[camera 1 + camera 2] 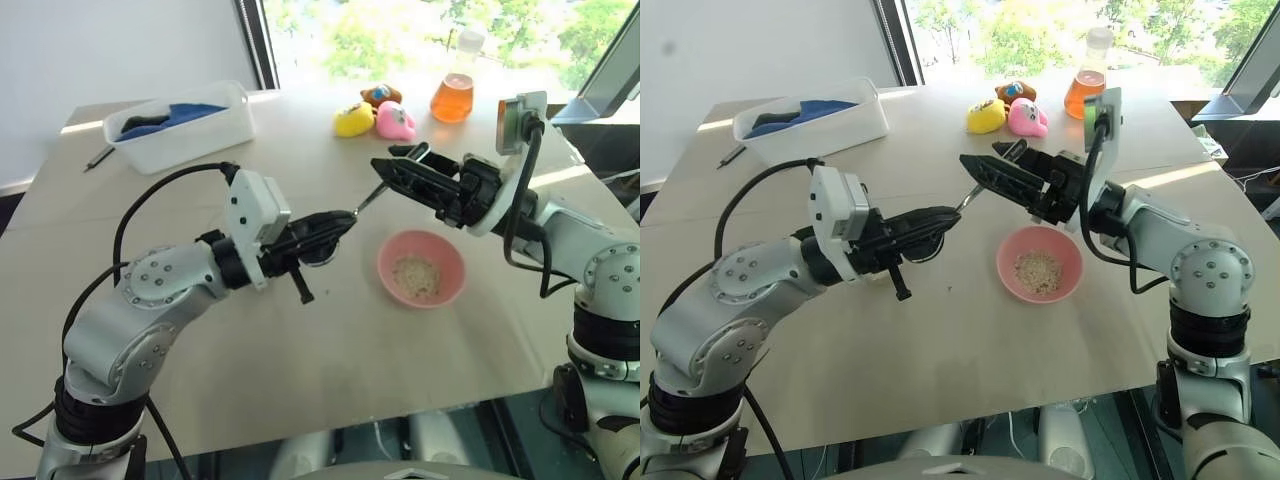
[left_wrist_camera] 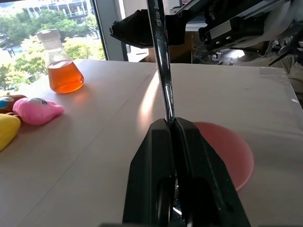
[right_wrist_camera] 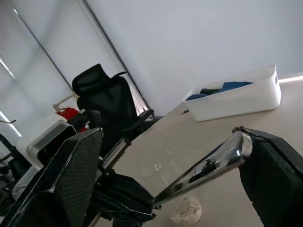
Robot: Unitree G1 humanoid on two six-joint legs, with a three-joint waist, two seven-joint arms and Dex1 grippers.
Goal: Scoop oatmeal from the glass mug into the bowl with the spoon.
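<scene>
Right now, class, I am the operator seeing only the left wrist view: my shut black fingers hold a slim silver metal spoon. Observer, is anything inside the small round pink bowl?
Observer: Yes, pale oatmeal flakes lie in the pink bowl.
Operator: What is the right gripper doing?
Observer: The right gripper stands open, with the handle end of the spoon between its fingers.
Operator: Anything behind me?
Observer: A white rectangular plastic tub sits at the far left of the table.
</scene>
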